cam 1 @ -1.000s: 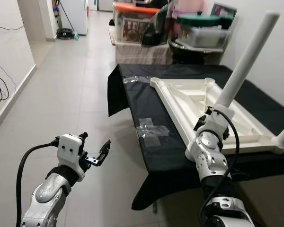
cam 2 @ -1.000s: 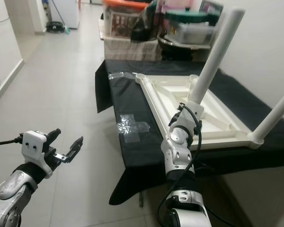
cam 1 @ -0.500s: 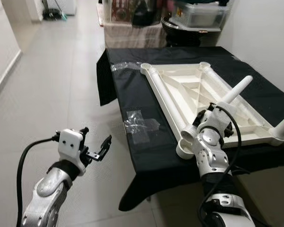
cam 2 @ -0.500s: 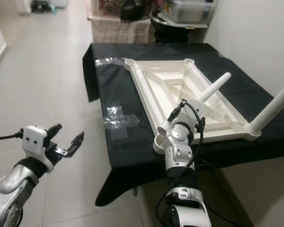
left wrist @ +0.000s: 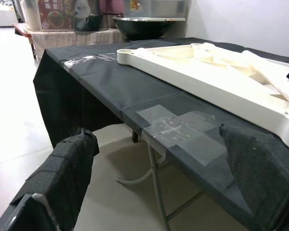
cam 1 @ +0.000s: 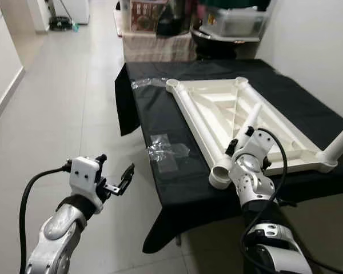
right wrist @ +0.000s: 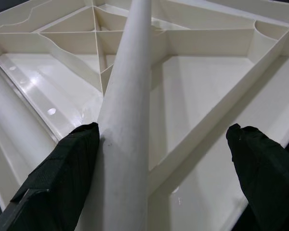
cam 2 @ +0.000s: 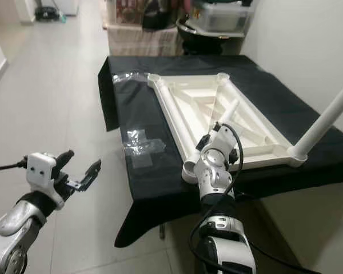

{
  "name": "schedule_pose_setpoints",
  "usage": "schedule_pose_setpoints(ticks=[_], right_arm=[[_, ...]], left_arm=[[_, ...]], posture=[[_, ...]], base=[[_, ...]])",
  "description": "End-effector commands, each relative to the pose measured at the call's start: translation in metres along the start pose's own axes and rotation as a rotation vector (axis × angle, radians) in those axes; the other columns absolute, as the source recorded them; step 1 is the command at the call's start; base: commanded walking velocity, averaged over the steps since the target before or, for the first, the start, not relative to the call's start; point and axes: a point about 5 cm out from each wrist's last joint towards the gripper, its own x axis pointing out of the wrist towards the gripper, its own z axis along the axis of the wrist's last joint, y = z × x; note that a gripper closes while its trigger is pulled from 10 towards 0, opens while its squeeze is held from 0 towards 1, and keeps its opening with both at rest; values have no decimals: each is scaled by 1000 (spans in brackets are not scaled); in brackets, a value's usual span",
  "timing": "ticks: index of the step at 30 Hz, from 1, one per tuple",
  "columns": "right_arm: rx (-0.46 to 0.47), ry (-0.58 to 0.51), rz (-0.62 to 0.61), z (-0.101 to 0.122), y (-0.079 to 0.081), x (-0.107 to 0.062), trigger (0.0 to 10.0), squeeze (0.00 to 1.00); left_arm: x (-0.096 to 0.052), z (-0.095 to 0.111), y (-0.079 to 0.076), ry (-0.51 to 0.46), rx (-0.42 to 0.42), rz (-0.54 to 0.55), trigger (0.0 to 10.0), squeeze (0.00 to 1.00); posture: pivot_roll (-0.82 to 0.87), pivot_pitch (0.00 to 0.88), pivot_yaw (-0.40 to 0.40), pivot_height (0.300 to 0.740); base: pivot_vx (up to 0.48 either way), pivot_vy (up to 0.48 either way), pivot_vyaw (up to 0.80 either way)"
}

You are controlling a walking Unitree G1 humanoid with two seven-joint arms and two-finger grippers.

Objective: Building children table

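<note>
- The right gripper (right wrist: pixel 159 178) sits at the near edge of the black-covered table (cam 1: pixel 177 188), fingers spread wide; one finger (right wrist: pixel 62 168) touches a loose white table leg (right wrist: pixel 127 115), the other stands clear of it.
- That leg lies slanting over the upturned white tabletop (cam 1: pixel 217 114), which rests toward the table's right side.
- Another leg (cam 1: pixel 340 145) stands in the tabletop's near right corner.
- The left gripper (cam 1: pixel 115 177) hovers over the floor beside the table, fingers apart, holding nothing.
- Clear tape (cam 1: pixel 167 151) lies near the table's left edge.
- No writing is legible.

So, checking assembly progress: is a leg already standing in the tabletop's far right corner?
No, a white leg stands upright in the near right corner of the tabletop.
</note>
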Motion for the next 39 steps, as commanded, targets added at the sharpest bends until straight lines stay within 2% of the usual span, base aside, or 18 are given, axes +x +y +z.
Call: schedule_pose_setpoints(ticks=[1, 3, 6, 7, 9, 10, 11, 14, 18, 22, 27, 33, 39], right_arm=[[4, 83, -4, -14, -4, 3, 10000, 0], [23, 67, 8, -9, -3, 4, 10000, 0], [102, -76, 108, 26, 9, 4, 10000, 0], [102, -76, 108, 26, 9, 4, 10000, 0], [119, -218, 197, 55, 19, -4, 10000, 0], [119, -218, 197, 55, 19, -4, 10000, 0], [116, -317, 255, 74, 26, -12, 10000, 0], [106, -360, 284, 82, 29, -16, 10000, 0], [76, -413, 342, 89, 35, -27, 10000, 0], [59, -421, 381, 89, 38, -32, 10000, 0], [-22, -457, 444, 87, 41, -42, 10000, 0], [5, -433, 484, 83, 42, -44, 10000, 0], [-7, -413, 520, 79, 47, -47, 10000, 0]], left_arm=[[0, -3, 1, 8, 7, 0, 10000, 0], [0, -3, 1, 7, 8, 0, 10000, 0], [2, 0, 1, -9, 11, 2, 10000, 0], [2, 0, 1, -9, 11, 2, 10000, 0], [2, 3, 2, -24, 7, 10, 10000, 0], [2, 3, 2, -24, 7, 10, 10000, 0], [4, 5, 2, -40, -3, 15, 10000, 0], [4, 7, 2, -49, -1, 11, 10000, 0], [5, 8, 1, -45, 11, 16, 10000, 0], [6, 8, 1, -42, 16, 23, 10000, 0], [8, 11, 1, -62, 3, 36, 10000, 0], [11, 12, -1, -70, 1, 33, 10000, 0], [12, 14, -2, -80, 2, 39, 10000, 0]], posture=[[114, 0, -118, 740], [115, 0, -117, 740], [112, 0, -112, 740], [112, 0, -112, 740], [109, 0, -107, 740], [109, 0, -107, 740], [108, 0, -105, 740], [106, 0, -102, 740], [104, 0, -95, 740], [104, 0, -94, 740], [95, 0, -84, 740], [94, 0, -81, 740], [98, 0, -82, 740]], base=[[0, 0, 0], [0, 0, 0], [0, 0, 0], [0, 0, 0], [0, 0, 0], [0, 0, 0], [0, 0, 0], [0, 0, 0], [0, 0, 0], [0, 0, 0], [349, 0, 0], [480, 0, -266], [480, 0, -355]])
